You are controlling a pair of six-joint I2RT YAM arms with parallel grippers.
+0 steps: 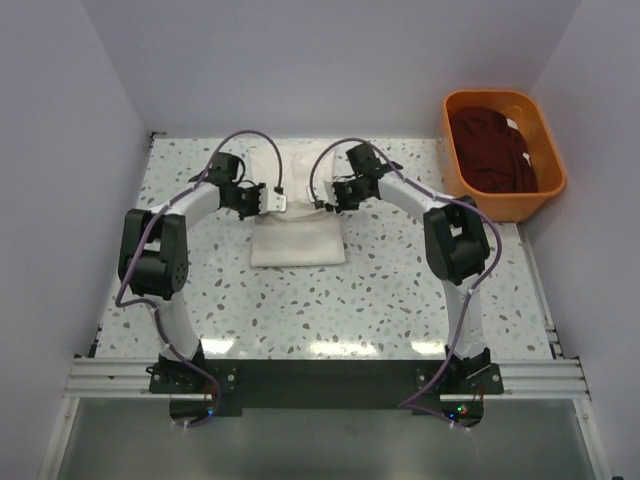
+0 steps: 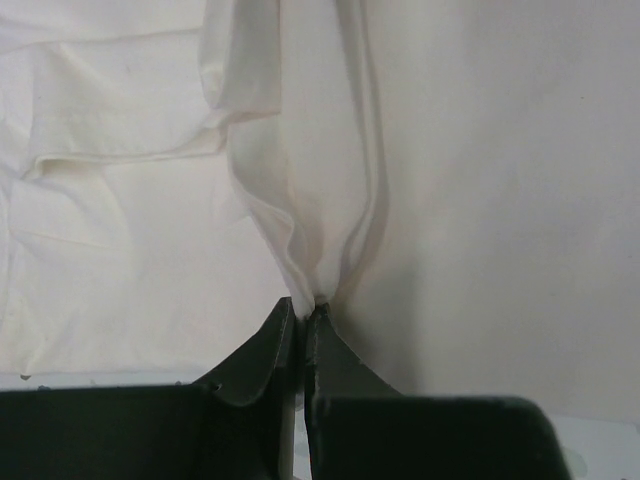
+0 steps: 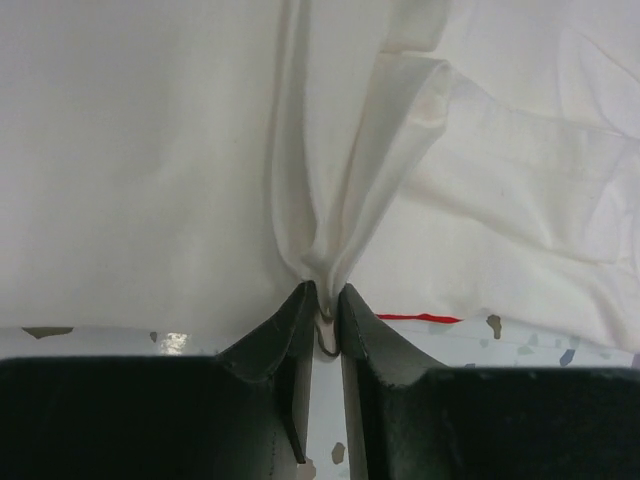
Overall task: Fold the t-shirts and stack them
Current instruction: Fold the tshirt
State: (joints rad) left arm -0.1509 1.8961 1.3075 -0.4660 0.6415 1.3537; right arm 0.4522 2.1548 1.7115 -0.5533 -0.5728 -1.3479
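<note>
**Left side.** The left end effector (image 1: 262,199) is positioned at the left edge of the cream-white t-shirt (image 1: 298,238). The shirt lies at the middle of the speckled bench (image 1: 400,290), between the two arms. The left wrist view shows the left end effector (image 2: 303,312) clenched on the cream-white t-shirt (image 2: 120,250). Its fingertips are pressed together, and a narrow ridge of cloth is drawn up into them. Creased layers and a hem lie left of that ridge, and smooth cloth lies right of it.

**Centre.** The near part of the shirt is a folded pad with a straight near edge. A narrower strip of it runs on toward the back of the bench.

**Right side.** The right end effector (image 1: 328,200) is at the shirt's right edge, directly opposite the left one. The right wrist view shows the right end effector (image 3: 325,295) grasping a gathered fold of the cream-white t-shirt (image 3: 150,150). The jaws stand a thin gap apart, with cloth pinched at the tips. A thin line of red print (image 3: 420,317) shows at the shirt's edge just right of the fingers.

**Far right.** An orange tub (image 1: 462,108) stands at the back right corner of the bench, right beside the right arm's elbow. A dark maroon t-shirt (image 1: 492,150) lies bunched inside it.
</note>
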